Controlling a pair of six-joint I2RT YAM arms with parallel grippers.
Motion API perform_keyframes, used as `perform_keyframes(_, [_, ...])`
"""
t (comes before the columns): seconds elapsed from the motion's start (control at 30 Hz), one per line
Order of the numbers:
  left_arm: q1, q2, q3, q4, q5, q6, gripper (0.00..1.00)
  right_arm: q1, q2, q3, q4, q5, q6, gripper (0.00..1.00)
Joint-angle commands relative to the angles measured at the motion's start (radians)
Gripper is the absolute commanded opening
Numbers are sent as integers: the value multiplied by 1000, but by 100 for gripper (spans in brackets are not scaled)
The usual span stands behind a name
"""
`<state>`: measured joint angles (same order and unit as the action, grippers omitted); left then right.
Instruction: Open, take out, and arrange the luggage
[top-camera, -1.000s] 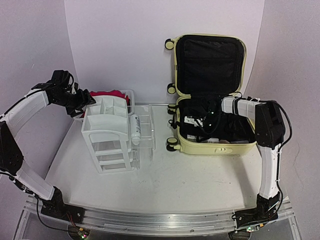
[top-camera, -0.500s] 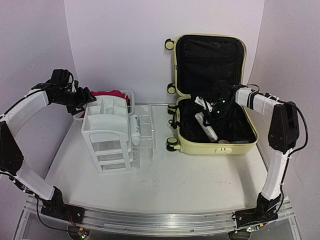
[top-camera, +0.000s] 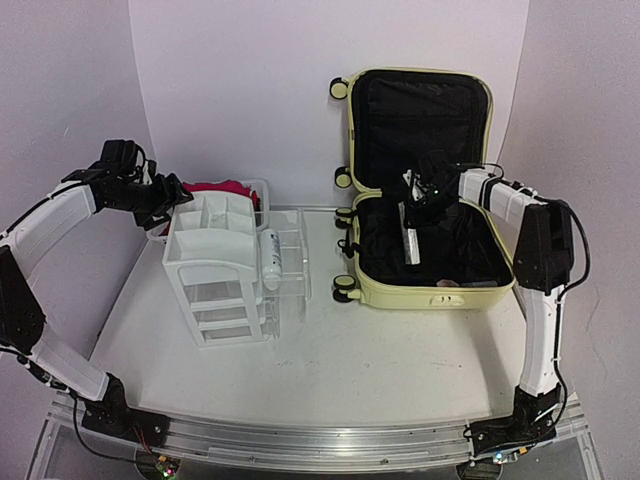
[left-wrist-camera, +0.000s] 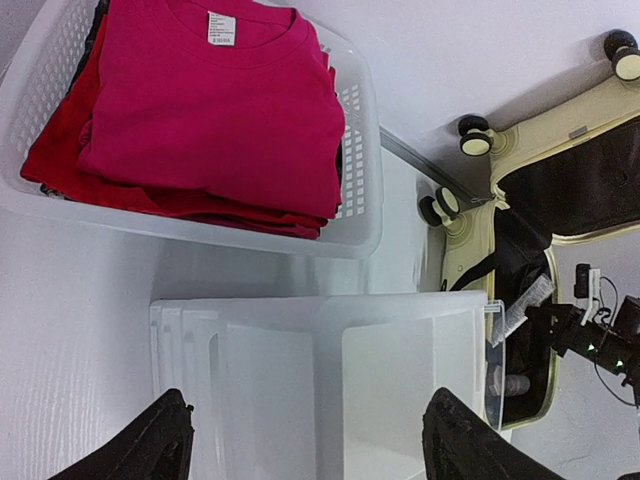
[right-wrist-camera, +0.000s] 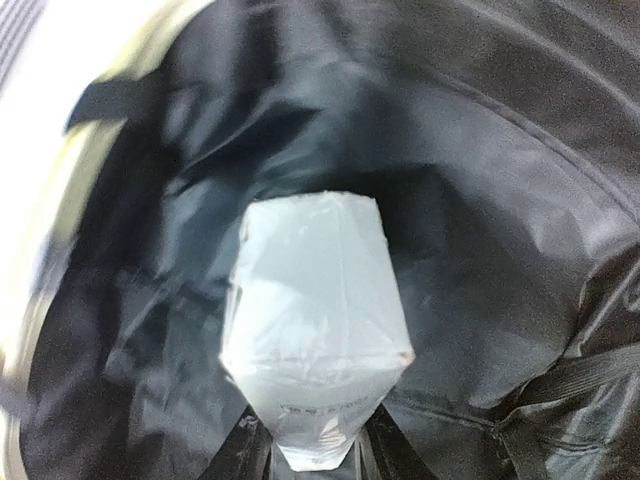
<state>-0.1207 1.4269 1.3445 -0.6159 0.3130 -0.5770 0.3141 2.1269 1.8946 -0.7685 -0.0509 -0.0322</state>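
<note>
Top external view: luggage (top-camera: 430, 297) lies open at the right rear of the surface (top-camera: 350, 350), lid upright.
Right gripper (top-camera: 415, 190): jaws pinching a long white box (right-wrist-camera: 315, 310) above the black lining.
Left gripper (left-wrist-camera: 315, 450): jaws spread wide, above the white drawer organiser (left-wrist-camera: 300, 350), near the basket (left-wrist-camera: 362, 130) of red shirts (left-wrist-camera: 210, 110).

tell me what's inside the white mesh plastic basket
A stack of folded magenta-red T-shirts fills the white mesh plastic basket, the top one showing a white neck label. Whatever lies under the stack is covered.
</note>
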Motion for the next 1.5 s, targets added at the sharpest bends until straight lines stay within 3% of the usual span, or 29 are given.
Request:
perform_keyframes(0.0, [4, -48, -10, 58, 10, -16, 79, -28, 95, 123, 7, 51, 197, 28])
perform_keyframes(0.07, [4, -48, -15, 63, 12, -21, 79, -34, 140, 188, -26, 51, 218, 35])
perform_keyframes(0.23, [4, -46, -20, 75, 10, -24, 80, -37, 194, 301, -110, 51, 257, 70])
perform_keyframes(0.4, [4, -40, -21, 86, 18, -33, 79, -55, 243, 331, -138, 61, 350, 79])
perform_keyframes(0.57, [4, -39, -25, 93, 20, -36, 80, -53, 330, 430, -147, -38, 396, 81])
perform_keyframes(0.83, [4, -43, -26, 97, 23, -38, 79, -33, 405, 465, -160, 46, 431, 67])
perform_keyframes(1.0, [4, -48, -34, 97, 36, -48, 79, -21, 392, 451, -164, 110, 442, 41])
perform_keyframes(1.13, [4, -61, -47, 99, 30, -50, 79, -20, 343, 434, -163, 99, 447, 39])
perform_keyframes(1.27, [4, -68, -54, 101, 35, -50, 79, -20, 292, 430, -159, 59, 449, 30])
perform_keyframes(1.47, [4, -73, -59, 111, 56, -42, 79, -19, 158, 429, -160, -104, 487, 25])
